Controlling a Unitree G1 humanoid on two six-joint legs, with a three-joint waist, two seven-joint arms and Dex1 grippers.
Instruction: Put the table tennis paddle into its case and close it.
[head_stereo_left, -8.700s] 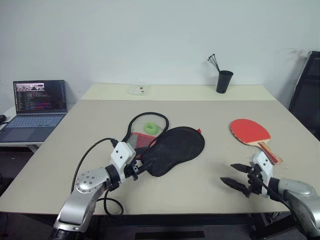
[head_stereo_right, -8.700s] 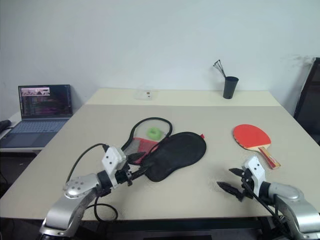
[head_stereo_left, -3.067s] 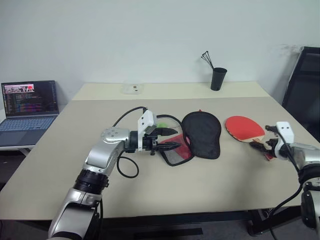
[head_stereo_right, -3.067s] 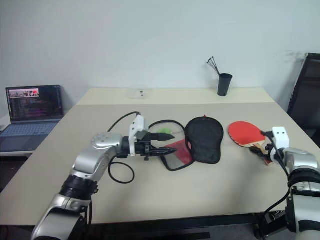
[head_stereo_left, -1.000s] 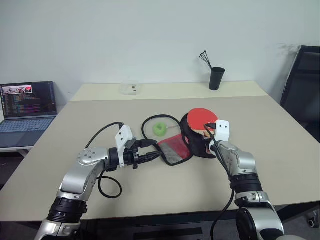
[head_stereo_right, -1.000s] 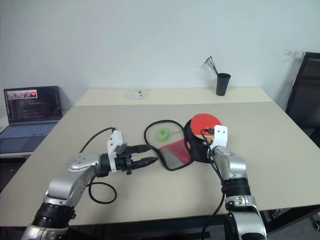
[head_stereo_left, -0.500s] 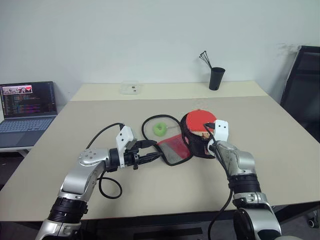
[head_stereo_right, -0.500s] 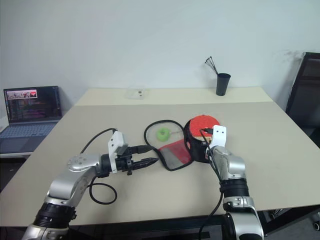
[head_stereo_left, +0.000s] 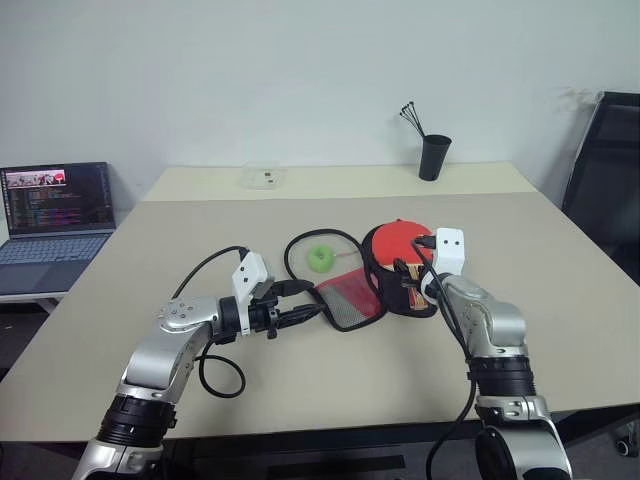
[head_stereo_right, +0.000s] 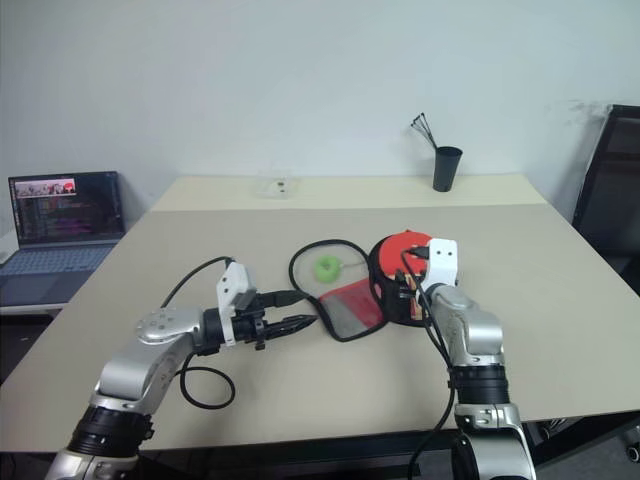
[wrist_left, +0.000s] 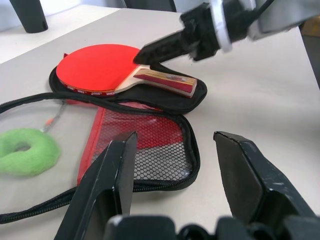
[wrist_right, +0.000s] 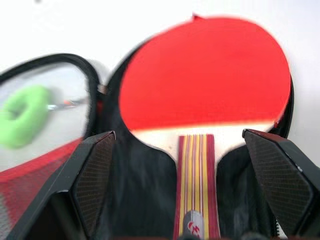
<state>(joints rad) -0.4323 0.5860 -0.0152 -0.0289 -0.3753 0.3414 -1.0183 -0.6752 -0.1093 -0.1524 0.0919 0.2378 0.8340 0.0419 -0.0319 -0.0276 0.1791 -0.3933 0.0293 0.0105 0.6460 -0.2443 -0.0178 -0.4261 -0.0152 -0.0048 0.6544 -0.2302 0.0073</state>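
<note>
Now, the layout line by line.

Paddle: the paddle (wrist_right: 205, 80) lies flat on the black half of the open case (wrist_left: 165, 97), red face up, resting inside that half's outline.

Paddle axis: its long axis runs from the round face at the far end to the striped handle at the near end, the handle pointing back toward the right pincer (wrist_right: 192, 192).

Open flap: the red mesh half (wrist_left: 150, 145) of the case lies spread on the surface (head_stereo_left: 300, 390) beside the paddle, on the left-arm side, between the paddle and the left pincer (wrist_left: 175, 165).

Right pincer: spread wide and empty, poised just over the handle end, one finger on each side of it and not touching it.

Left pincer: partly open, holding nothing, level with the surface, its tips near the edge of the mesh flap.

Nearer arm: I judge the left arm better placed to fold the flap over; the right is closest to the paddle itself.

Coming move: closing likely turns on swinging the mesh half across the paddle toward the right arm.

Views: the right wrist view shows the handle's stripes and how the paddle sits within the black half; the head views show a green ring (head_stereo_left: 319, 258) inside the black zip rim of the flap.
</note>
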